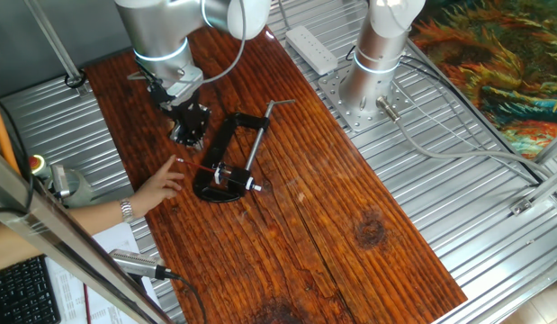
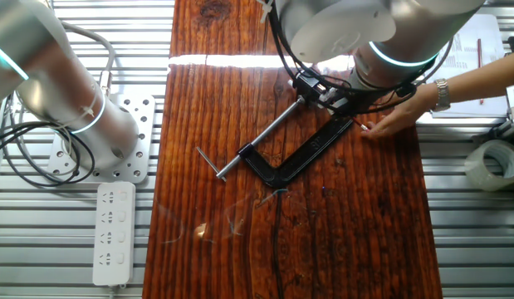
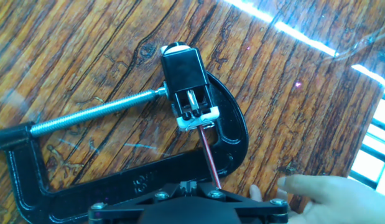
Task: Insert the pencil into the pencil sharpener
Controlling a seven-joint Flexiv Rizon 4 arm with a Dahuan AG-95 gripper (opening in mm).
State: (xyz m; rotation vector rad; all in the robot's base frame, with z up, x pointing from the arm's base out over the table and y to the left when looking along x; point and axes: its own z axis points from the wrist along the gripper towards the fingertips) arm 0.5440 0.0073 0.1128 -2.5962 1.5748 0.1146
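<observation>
In the hand view the pencil sharpener [image 3: 186,79], a small black block with a white front, sits clamped in the black C-clamp [image 3: 232,134]. The pencil [image 3: 209,152], a thin dark-red stick, runs from the sharpener's front toward me and passes just right of my gripper [image 3: 189,185]. The fingers stand close together with nothing between them, and the pencil lies outside them. A person's hand [image 3: 326,198] reaches in beside the pencil's near end. In one fixed view my gripper [image 1: 188,133] hovers left of the clamp [image 1: 226,148] and the sharpener [image 1: 224,173], behind the pencil.
The clamp's silver screw rod [image 3: 92,113] stretches left across the wooden board [image 1: 332,225]. A person's hand [image 1: 157,191] rests on the board's left edge. A white power strip [image 1: 312,47], another arm's base [image 1: 372,67] and a tape roll [image 2: 493,164] lie around.
</observation>
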